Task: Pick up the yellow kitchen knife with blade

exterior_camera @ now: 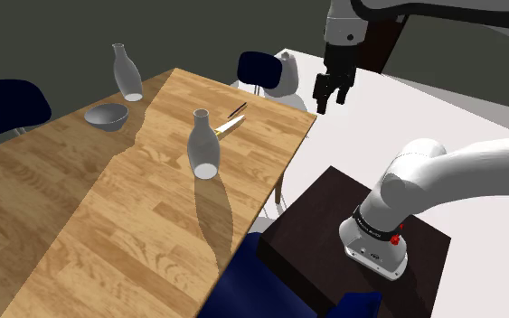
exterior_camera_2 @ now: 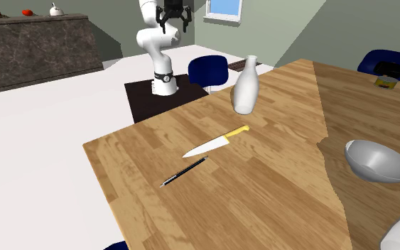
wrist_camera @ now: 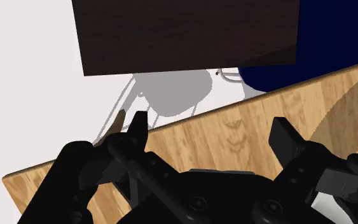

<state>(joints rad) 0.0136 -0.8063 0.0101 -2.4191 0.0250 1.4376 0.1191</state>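
Note:
The knife (exterior_camera_2: 216,143) lies flat on the wooden table (exterior_camera_2: 276,192), with a yellow handle (exterior_camera_2: 237,131) and a pale blade pointing toward the table's near corner in the second exterior view. In the shoulder view the knife (exterior_camera: 226,127) rests near the table's far edge, just behind a glass bottle (exterior_camera: 203,144). My black gripper (exterior_camera: 331,101) hangs high in the air, off the table's edge and well apart from the knife. It is open and holds nothing. In the wrist view my gripper (wrist_camera: 212,130) looks down at the table's edge, its fingers (wrist_camera: 138,124) spread.
A thin dark pen (exterior_camera_2: 184,171) lies beside the knife's blade. A pale bottle (exterior_camera_2: 246,87) stands near the handle, another bottle (exterior_camera: 127,72) and a grey bowl (exterior_camera: 106,116) farther off. Blue chairs (exterior_camera: 261,70) flank the table. The dark stand (exterior_camera: 352,226) sits by its edge.

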